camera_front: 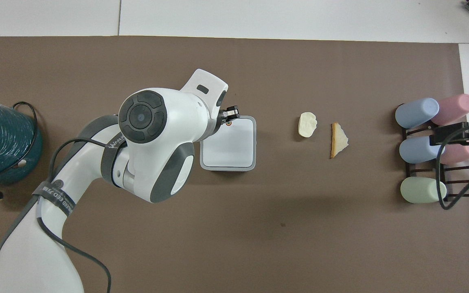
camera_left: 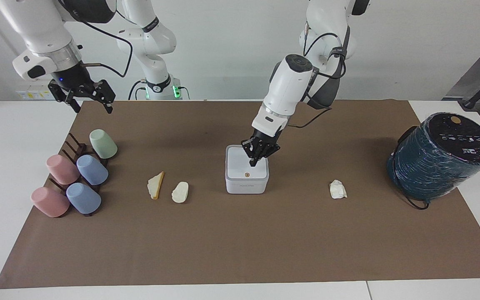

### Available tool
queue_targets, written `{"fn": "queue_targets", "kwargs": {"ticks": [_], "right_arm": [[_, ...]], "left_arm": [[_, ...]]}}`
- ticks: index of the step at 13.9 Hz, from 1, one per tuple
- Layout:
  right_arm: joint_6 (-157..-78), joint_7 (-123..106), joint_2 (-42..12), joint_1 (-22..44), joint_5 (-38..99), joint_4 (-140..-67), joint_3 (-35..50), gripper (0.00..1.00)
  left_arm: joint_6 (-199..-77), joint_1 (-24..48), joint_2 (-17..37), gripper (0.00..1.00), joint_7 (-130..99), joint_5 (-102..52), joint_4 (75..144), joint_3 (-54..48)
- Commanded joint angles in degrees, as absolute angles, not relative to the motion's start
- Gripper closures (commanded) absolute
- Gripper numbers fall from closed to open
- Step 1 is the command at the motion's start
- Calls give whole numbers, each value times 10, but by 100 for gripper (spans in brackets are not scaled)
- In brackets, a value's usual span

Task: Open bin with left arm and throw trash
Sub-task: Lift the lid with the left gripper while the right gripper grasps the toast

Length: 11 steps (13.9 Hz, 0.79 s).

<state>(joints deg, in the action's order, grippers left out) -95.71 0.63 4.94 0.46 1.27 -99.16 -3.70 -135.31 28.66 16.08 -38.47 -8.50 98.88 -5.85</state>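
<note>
The white bin [camera_left: 246, 178] stands mid-mat with its lid shut, and it shows in the overhead view [camera_front: 234, 142] too. My left gripper [camera_left: 252, 163] is shut and points down at the lid, close to the orange dot [camera_left: 246, 175]; I cannot tell if it touches. In the overhead view the left gripper [camera_front: 230, 112] is right beside the dot. The yellow wedge [camera_left: 156, 185] and the cream lump [camera_left: 180, 192] lie beside the bin toward the right arm's end. The paper wad [camera_left: 338, 189] lies toward the left arm's end. My right gripper [camera_left: 92, 100] is open, raised over the cup rack.
A rack of several pastel cups [camera_left: 75, 177] lies at the right arm's end, also in the overhead view [camera_front: 421, 148]. A big dark teal cylinder [camera_left: 440, 156] lies tilted at the left arm's end. The left arm hides the paper wad in the overhead view.
</note>
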Motion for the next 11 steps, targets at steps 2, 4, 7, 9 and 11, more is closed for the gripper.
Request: {"fn": "queue_targets", "kwargs": {"ticks": [2, 4, 7, 9, 11], "right_arm": [[-1047, -4, 57, 29, 27, -1063, -36, 0], [-1091, -5, 26, 47, 27, -1073, -36, 0], [-1177, -6, -38, 68, 27, -1073, -35, 0], [-1220, -39, -76, 76, 27, -1073, -35, 0], [-1268, -68, -114, 78, 28, -1074, -35, 0]], "left_arm": [[-1389, 300, 178, 100, -392, -94, 992, -48], [-1404, 301, 191, 100, -393, -94, 993, -48], [-1414, 306, 206, 100, -395, -93, 996, -48], [-1416, 308, 207, 100, -393, -92, 1007, -47], [-1423, 309, 209, 100, -391, -91, 1018, -47]]}}
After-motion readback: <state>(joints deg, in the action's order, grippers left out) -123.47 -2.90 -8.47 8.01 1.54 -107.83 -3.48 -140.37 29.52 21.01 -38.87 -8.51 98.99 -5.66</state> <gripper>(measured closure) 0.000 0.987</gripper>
